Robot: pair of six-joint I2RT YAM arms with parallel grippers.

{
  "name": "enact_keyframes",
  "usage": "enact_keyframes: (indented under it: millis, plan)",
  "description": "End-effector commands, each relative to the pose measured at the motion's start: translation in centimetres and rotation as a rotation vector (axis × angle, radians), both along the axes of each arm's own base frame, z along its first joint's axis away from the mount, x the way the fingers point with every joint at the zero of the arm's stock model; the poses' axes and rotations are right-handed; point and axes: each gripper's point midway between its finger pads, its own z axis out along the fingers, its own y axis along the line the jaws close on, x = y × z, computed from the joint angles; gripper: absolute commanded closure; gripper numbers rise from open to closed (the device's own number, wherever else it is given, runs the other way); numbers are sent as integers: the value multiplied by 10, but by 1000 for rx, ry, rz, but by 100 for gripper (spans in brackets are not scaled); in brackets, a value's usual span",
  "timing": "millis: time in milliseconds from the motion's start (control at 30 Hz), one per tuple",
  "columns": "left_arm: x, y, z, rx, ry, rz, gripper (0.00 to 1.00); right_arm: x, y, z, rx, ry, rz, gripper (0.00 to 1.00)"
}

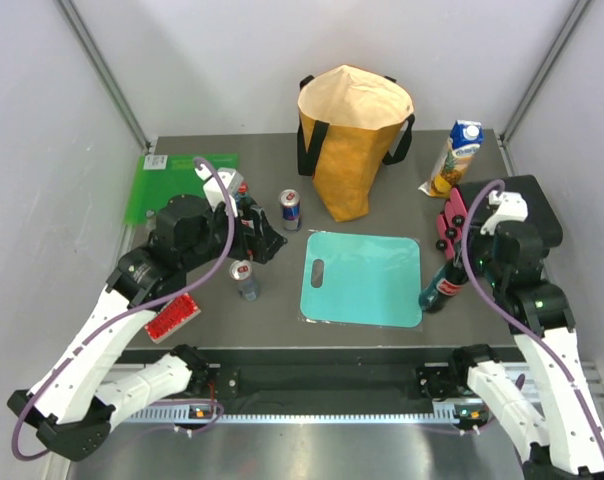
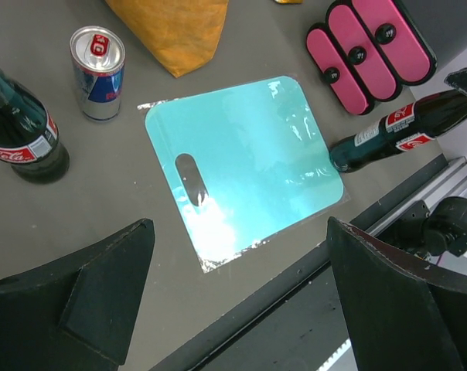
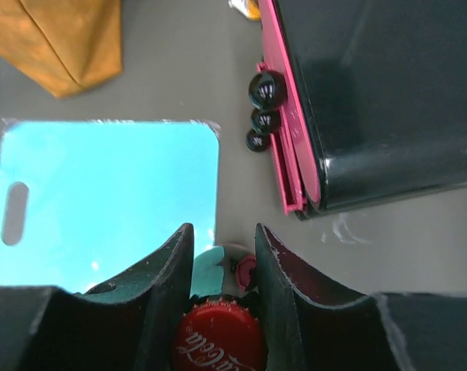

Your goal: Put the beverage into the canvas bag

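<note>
The canvas bag (image 1: 352, 140) stands upright and open-mouthed at the back of the table, mustard yellow with black straps; its bottom corner shows in the wrist views (image 2: 172, 31) (image 3: 56, 39). A Coca-Cola bottle (image 1: 440, 290) (image 2: 388, 135) stands at the right edge of the teal mat. My right gripper (image 1: 460, 268) (image 3: 222, 232) is over it, fingers pressed on both sides of its red cap (image 3: 218, 340). My left gripper (image 1: 267, 240) (image 2: 240, 224) hangs wide open with nothing between its fingers. A second cola bottle (image 1: 245, 280) (image 2: 21, 131) and a Red Bull can (image 1: 290, 210) (image 2: 98, 73) stand near it.
A teal cutting mat (image 1: 362, 278) lies in the middle. A juice carton (image 1: 455, 158) stands at the back right. A black cabinet with pink drawers stands beside my right arm. A green board (image 1: 172, 180) and a red brush (image 1: 172, 318) lie at the left.
</note>
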Motion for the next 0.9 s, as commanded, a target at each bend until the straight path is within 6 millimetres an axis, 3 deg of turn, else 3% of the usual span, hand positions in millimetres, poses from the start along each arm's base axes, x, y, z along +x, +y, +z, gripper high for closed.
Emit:
enact_keyframes:
  millis: [0,133,167,233,267,300,333,400,433,500,533,567,600,633,667,700,800,833,867]
  plan:
    - [5,0,29,-38,-78,10,3,20,6,90,-4,-222,48,100]
    - [6,-1,33,-38,-81,13,3,31,24,121,32,-244,132,100]
    - [6,-1,34,-46,-81,14,3,31,27,143,42,-284,145,100]
    - [7,-3,32,-49,-76,11,3,42,38,156,60,-282,192,100]
    - [9,-5,30,-49,-68,13,4,41,40,184,70,-338,204,100]
    - [11,-6,28,-46,-60,12,4,52,44,190,74,-330,216,100]
    - [11,-7,29,-48,-56,12,4,50,48,220,92,-394,235,100]
    - [13,-11,33,-57,-53,2,4,65,55,241,111,-422,253,100]
    - [13,-12,35,-61,-54,1,4,61,57,273,132,-489,267,100]
    - [15,-13,40,-73,-65,4,4,78,62,296,150,-533,276,100]
    - [16,-13,38,-71,-65,8,4,74,62,326,153,-608,282,100]
    - [19,-14,36,-65,-60,11,4,91,66,331,159,-610,288,100]
    - [21,-12,33,-54,-55,23,4,95,68,347,163,-655,292,100]
    - [25,-14,29,-41,-44,27,4,90,67,378,169,-739,299,100]
    - [27,-14,28,-38,-38,31,4,107,71,381,180,-747,298,100]
    - [26,-16,26,-31,-23,22,4,103,70,412,204,-847,297,100]
    - [27,-22,30,-39,-12,4,5,123,78,435,278,-936,313,100]
    - [28,-22,32,-49,-19,4,5,118,79,459,294,-1027,330,100]
    - [28,-22,32,-50,-20,10,5,133,83,460,321,-1039,333,100]
